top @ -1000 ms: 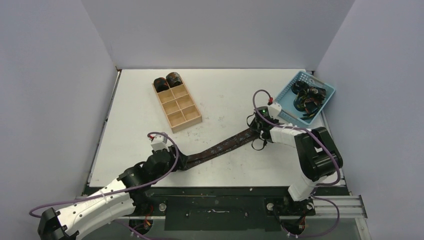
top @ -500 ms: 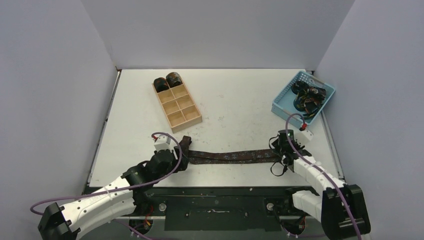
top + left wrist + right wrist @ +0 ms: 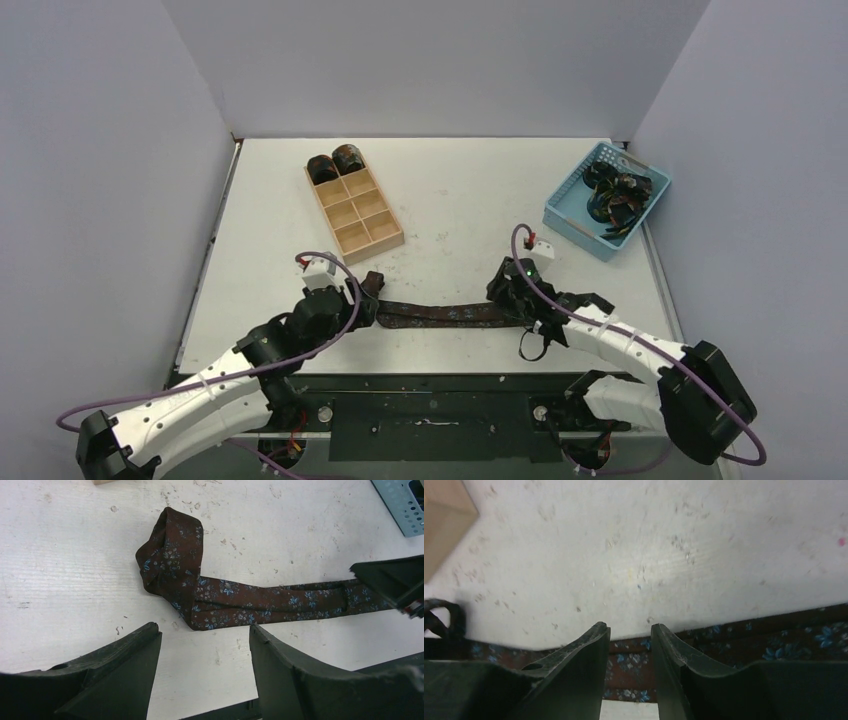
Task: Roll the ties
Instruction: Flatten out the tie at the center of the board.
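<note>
My left claw (image 3: pixel 204 629) released and empty beside the folded end of the tie (image 3: pixel 225 600), my right claw (image 3: pixel 630 627) low over its middle, whether grasping I cannot tell.

The top camera looks down over everything from behind; both wrist cameras sit close above one brown floral fabric necktie (image 3: pixel 225 597).

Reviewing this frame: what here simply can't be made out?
- Top view: the tie's right end lies under the right arm; grip unconfirmed.
- Right wrist view: blurred; the fingers cover the tie where they cross it.
- Left wrist view: the right arm covers the tie's far end.
- Top view: the basket's dark tangle is too small to count.
</note>
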### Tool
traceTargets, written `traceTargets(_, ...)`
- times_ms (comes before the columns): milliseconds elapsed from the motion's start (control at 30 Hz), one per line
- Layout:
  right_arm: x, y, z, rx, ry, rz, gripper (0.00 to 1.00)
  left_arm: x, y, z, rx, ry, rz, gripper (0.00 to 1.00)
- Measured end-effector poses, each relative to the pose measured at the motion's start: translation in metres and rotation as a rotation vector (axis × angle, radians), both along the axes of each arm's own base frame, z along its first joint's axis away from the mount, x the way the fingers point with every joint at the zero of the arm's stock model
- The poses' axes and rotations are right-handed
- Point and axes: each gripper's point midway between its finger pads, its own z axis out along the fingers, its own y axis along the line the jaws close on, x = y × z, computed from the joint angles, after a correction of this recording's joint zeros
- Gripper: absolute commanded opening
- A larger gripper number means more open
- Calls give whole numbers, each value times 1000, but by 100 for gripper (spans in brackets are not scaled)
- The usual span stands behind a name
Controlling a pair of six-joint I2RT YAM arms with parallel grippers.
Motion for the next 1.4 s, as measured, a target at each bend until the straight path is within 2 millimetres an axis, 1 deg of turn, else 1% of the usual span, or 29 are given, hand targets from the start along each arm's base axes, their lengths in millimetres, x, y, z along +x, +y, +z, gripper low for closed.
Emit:
traceTargets(33, -8, 10, -12, 0, 34, 36, 36, 0, 0, 0, -3, 3, 1, 63)
traceTargets(67, -16, 12, -22, -3, 61, 47, 36, 0, -1, 0, -6, 5, 0, 63)
traceTargets(100, -21, 10, -30, -6, 80, 44, 37, -1, -1, 0, -11, 7, 1, 63)
traceTargets(133, -28, 5, -41, -14, 107, 32, 37, -1, -2, -1, -15, 10, 3, 63)
traceTargets(200, -38, -7, -56, -23, 147, -3, 38, -2, -2, -2, -22, 16, 5, 63)
traceTargets(267, -34, -14, -53, 7, 132, -41, 39, -3, -2, -6, -27, 22, 6, 63)
traceTargets(433, -25, -47, -55, 42, 116, -164, 43, -7, 1, -19, -27, 47, 10, 63)
traceTargets(633, -15, -66, -53, 53, 110, -232, 48, -6, -3, -24, -40, 52, 10, 63)
traceTargets(700, -9, -76, -52, 42, 114, -257, 48, -4, -5, -27, -44, 46, 10, 65)
traceTargets(767, -4, -88, -52, 22, 118, -275, 49, -3, -4, -34, -33, 51, 16, 67)
traceTargets(833, 1, -94, -48, -2, 115, -268, 51, -1, -2, -43, 0, 69, 23, 70)
traceTargets(900, 4, -85, -40, -22, 98, -214, 53, 1, 1, -46, 39, 82, 29, 74)
traceTargets(933, 5, -75, -34, -35, 81, -172, 53, 4, 1, -44, 59, 81, 26, 81)
traceTargets(967, 6, -61, -27, -46, 58, -119, 53, 7, -2, -38, 70, 72, 21, 89)
traceTargets(1033, 6, -29, -10, -59, 11, -8, 51, 14, -7, -26, 82, 48, 5, 99)
traceTargets(1100, 5, 1, 6, -56, -33, 89, 48, 22, -16, -12, 94, 22, -19, 97)
traceTargets(1167, 4, 23, 15, -43, -64, 152, 46, 30, -28, 1, 102, 4, -49, 97)
traceTargets(1200, 4, 29, 14, -43, -67, 171, 45, 35, -34, 6, 108, -3, -65, 97)
traceTargets(1267, 0, 35, 7, -51, -54, 194, 44, 44, -50, 12, 122, -7, -105, 97)
traceTargets(1333, -7, 37, -6, -63, -32, 212, 44, 54, -67, 11, 159, 2, -142, 98)
traceTargets(1400, -16, 34, -20, -78, -5, 226, 44, 61, -80, 3, 208, 19, -172, 99)
